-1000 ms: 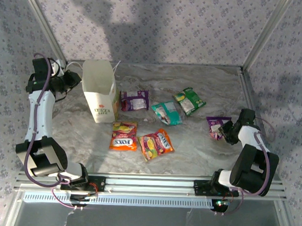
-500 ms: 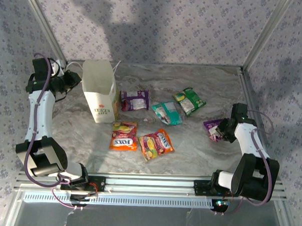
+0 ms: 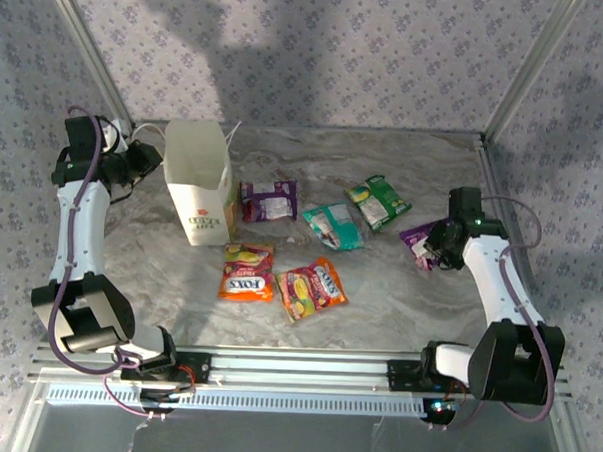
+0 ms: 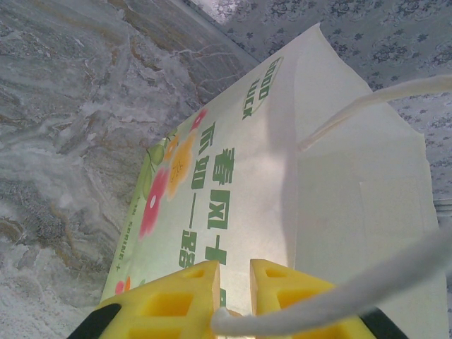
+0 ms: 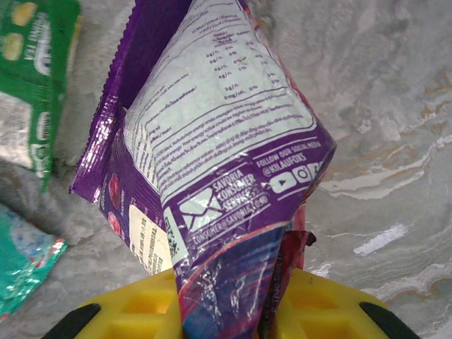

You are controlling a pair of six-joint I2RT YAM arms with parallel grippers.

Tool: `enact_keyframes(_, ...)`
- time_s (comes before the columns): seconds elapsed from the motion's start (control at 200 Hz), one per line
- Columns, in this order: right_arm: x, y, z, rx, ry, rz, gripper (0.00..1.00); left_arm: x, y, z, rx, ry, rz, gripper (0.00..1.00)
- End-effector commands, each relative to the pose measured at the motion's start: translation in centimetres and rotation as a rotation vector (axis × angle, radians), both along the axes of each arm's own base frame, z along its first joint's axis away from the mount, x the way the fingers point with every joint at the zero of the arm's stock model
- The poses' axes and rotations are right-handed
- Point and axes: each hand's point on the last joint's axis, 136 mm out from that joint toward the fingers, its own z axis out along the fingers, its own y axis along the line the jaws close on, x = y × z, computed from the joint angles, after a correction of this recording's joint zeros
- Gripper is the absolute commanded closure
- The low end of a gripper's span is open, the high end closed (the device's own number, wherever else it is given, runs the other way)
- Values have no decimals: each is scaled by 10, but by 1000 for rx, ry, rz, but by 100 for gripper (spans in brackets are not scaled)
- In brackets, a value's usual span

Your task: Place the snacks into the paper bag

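So, at the far left the left claw (image 4: 233, 272) is part open at the upright paper bag (image 3: 198, 186). Just right of the bag, lying flat on the table (image 3: 398, 300), are a purple packet (image 3: 268, 200), two orange packets (image 3: 247, 272) (image 3: 312, 287) nearer, a teal packet (image 3: 332, 225) and a green packet (image 3: 380, 201). At the right side, the right claw (image 5: 229, 282) grips a second purple packet (image 5: 212, 141).

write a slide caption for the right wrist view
Right gripper pinching a purple snack packet by its end, marbled tabletop beyond.
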Motion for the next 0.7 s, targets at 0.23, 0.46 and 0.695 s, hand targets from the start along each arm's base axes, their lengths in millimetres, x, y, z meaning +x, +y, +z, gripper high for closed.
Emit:
enact_keyframes(0.23, 12, 17, 58, -39, -126, 23, 72, -1, 0, 14, 10, -29, -9, 80)
enact_keyframes(0.46, 21, 37, 85, -17, -194, 62, 72, -2, 0, 14, 8, -30, -8, 80)
enact_keyframes(0.695, 33, 63, 119, -17, -285, 121, 72, -5, -1, 22, 14, -51, -11, 80)
